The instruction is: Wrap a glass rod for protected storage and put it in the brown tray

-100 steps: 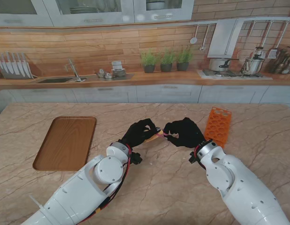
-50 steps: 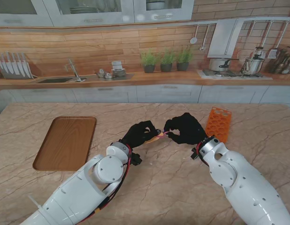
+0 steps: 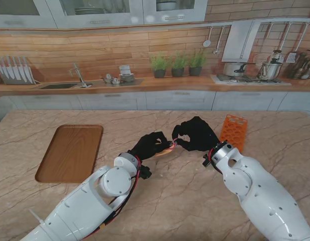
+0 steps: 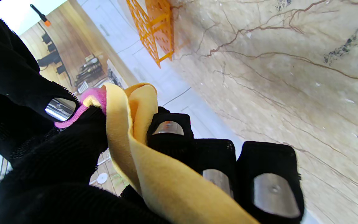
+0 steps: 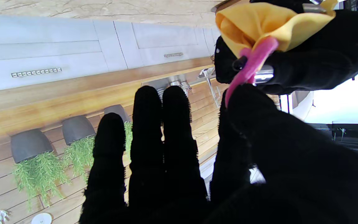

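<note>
My left hand [image 3: 153, 145] is shut on a rolled yellow cloth [image 3: 165, 151] near the table's middle; the left wrist view shows its fingers [image 4: 269, 174] curled round the cloth [image 4: 154, 174]. A pink band [image 3: 173, 144] sticks out of the cloth's right end. My right hand [image 3: 195, 134] pinches that band [image 5: 250, 72] between thumb and forefinger, close against the cloth [image 5: 259, 23]. No glass rod shows; whatever lies inside the cloth is hidden. The brown tray [image 3: 72, 151] lies to the left with nothing in it.
An orange rack [image 3: 233, 133] stands just right of my right hand, also visible from the left wrist as the rack [image 4: 154, 28]. Marble table top [image 3: 175, 201] stretches nearer to me. Kitchen counter and cabinets run behind the table's far edge.
My right hand has lifted and moved a little farther from me, drawing the pink band with it. The left hand and the cloth have stayed almost in place.
</note>
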Controlling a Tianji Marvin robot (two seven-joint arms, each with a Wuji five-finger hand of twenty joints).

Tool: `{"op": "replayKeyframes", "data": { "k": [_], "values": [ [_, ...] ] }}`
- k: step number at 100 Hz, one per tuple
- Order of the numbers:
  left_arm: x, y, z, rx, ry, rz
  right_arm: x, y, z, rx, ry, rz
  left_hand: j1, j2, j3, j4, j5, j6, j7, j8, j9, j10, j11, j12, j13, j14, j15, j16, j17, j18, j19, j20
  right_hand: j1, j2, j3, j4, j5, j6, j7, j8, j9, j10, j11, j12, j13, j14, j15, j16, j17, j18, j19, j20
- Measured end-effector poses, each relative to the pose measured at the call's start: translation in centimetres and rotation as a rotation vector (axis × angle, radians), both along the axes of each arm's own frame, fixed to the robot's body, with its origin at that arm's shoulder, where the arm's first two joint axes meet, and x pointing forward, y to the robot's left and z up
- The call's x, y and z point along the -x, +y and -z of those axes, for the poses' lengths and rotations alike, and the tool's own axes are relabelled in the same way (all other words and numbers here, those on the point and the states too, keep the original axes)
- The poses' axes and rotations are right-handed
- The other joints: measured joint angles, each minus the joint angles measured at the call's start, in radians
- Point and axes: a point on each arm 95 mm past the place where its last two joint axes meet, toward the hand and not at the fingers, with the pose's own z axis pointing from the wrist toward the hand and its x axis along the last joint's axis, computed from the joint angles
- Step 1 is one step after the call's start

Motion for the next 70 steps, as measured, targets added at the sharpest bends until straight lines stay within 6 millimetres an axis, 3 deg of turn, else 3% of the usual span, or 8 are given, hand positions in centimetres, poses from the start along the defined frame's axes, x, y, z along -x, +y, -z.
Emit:
{"op": "replayKeyframes", "data": {
  "k": [70],
  "values": [
    [-0.05, 0.11, 0.01, 0.004, -0.019, -0.005, 0.25, -0.38, 0.20, 0.010, 0.025, 0.060, 0.000, 0.000, 0.001, 0.000, 0.000, 0.000, 0.000, 0.000, 0.000, 0.000, 0.000, 0.000, 0.000, 0.000, 0.000, 0.000, 0.000, 0.000, 0.000, 0.007, -0.001, 0.000, 0.000, -0.001, -0.010, -0.006, 0.000, -0.002, -0.001, 0.000, 0.000, 0.001, -0.008, 0.000, -0.004, 0.000, -0.001, 0.000, 0.000, 0.000]
  ]
}}
